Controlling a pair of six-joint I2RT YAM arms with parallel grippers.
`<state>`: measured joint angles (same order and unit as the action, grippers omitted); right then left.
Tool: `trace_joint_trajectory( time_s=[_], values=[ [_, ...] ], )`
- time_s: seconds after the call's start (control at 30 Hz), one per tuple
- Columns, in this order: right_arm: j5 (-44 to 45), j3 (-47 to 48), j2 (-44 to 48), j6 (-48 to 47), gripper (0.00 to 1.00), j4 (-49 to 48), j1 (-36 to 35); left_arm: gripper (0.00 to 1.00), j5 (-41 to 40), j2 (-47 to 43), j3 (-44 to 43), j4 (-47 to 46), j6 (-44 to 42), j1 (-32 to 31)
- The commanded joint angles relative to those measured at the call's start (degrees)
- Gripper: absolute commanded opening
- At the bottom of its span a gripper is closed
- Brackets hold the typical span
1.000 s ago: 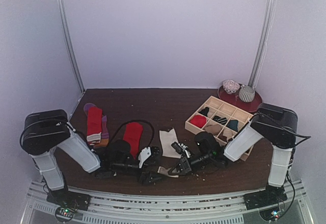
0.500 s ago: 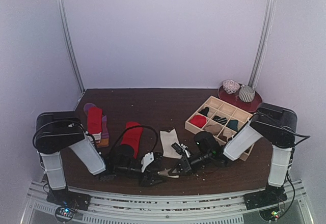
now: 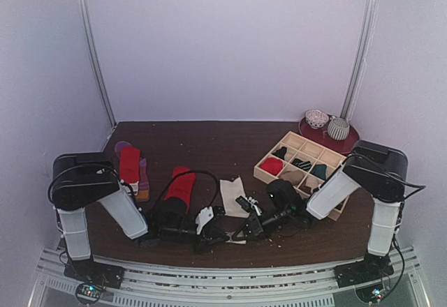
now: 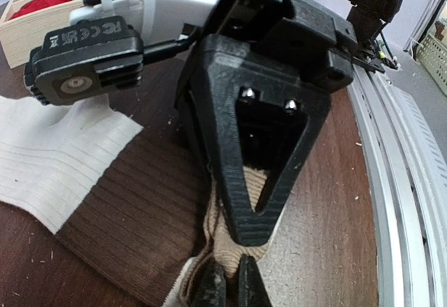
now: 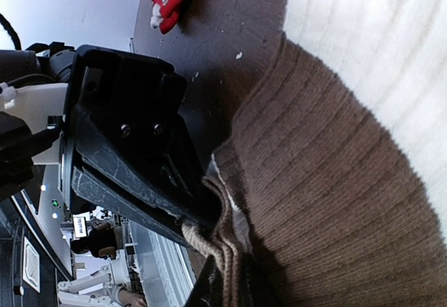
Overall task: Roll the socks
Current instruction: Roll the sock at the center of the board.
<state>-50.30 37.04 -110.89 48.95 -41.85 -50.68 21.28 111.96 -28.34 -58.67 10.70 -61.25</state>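
Note:
A cream sock (image 3: pixel 232 194) with a brown cuff (image 4: pixel 133 216) lies flat near the table's front edge. My left gripper (image 4: pixel 227 277) is shut on the tan edge of that cuff. My right gripper (image 5: pixel 227 287) is shut on the same edge from the opposite side, tip to tip with the left one (image 3: pixel 218 235). In the left wrist view the right gripper's black fingers (image 4: pixel 234 181) fill the middle. A red sock (image 3: pixel 180 185) lies to the left. Another red sock (image 3: pixel 129 162) rests on a purple and orange one (image 3: pixel 143 181) at the far left.
A pale wooden grid tray (image 3: pixel 276 157) stands at the right, with a red roll (image 3: pixel 272 165) and dark rolls in its cells. A dark red plate (image 3: pixel 349 139) with two round patterned things sits at the back right corner. The metal rail (image 4: pixel 398 202) runs along the front edge.
The left arm came down to the cuff beside the right gripper, and its jaws went from open to shut on the cuff. The right arm barely moved.

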Motion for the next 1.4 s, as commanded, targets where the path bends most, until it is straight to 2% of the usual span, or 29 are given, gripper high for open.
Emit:
trace_joint_trajectory(
  time_s=[0.0, 0.1, 0.23, 0.4, 0.53, 0.67, 1.03, 1.23, 1.37],
  values=[
    [-0.7, 0.4, 3.4, -2.7, 0.12, 4.8, 0.9, 0.0, -3.6, 1.3, 1.9, 9.8, 5.5, -0.4],
    [3.7, 1.3, 10.3, -11.7, 0.19, 11.5, 1.4, 0.0, -3.9, -0.8, 1.4, 16.1, 9.8, -0.4],
    [17.2, 0.5, 20.9, -27.3, 0.26, 21.0, 0.2, 0.0, -2.2, -2.1, -1.2, 26.3, 14.0, -0.3],
    [29.7, -6.3, 30.8, -50.2, 0.29, 18.5, -8.5, 0.0, -0.6, -1.3, -2.7, 31.6, 15.8, -0.3],
    [35.9, -8.7, 31.1, -64.6, 0.32, 18.8, -13.5, 0.0, -0.8, -0.8, -2.2, 31.6, 16.0, -0.3],
    [37.4, -8.3, 27.9, -69.3, 0.33, 20.2, -14.4, 0.0, -0.5, 0.2, -2.0, 31.1, 16.1, -0.3],
    [40.6, -5.7, 23.4, -74.8, 0.33, 19.5, -15.9, 0.0, 0.2, 0.8, -2.5, 31.5, 15.2, -0.1],
    [39.7, -2.8, 19.7, -76.5, 0.33, 20.4, -16.2, 0.0, 0.5, 0.9, -2.3, 31.1, 15.2, 0.1],
    [42.6, -0.6, 16.0, -76.1, 0.33, 22.7, -16.0, 0.0, 0.9, 0.8, -1.9, 30.9, 15.1, 0.2]
  ],
)
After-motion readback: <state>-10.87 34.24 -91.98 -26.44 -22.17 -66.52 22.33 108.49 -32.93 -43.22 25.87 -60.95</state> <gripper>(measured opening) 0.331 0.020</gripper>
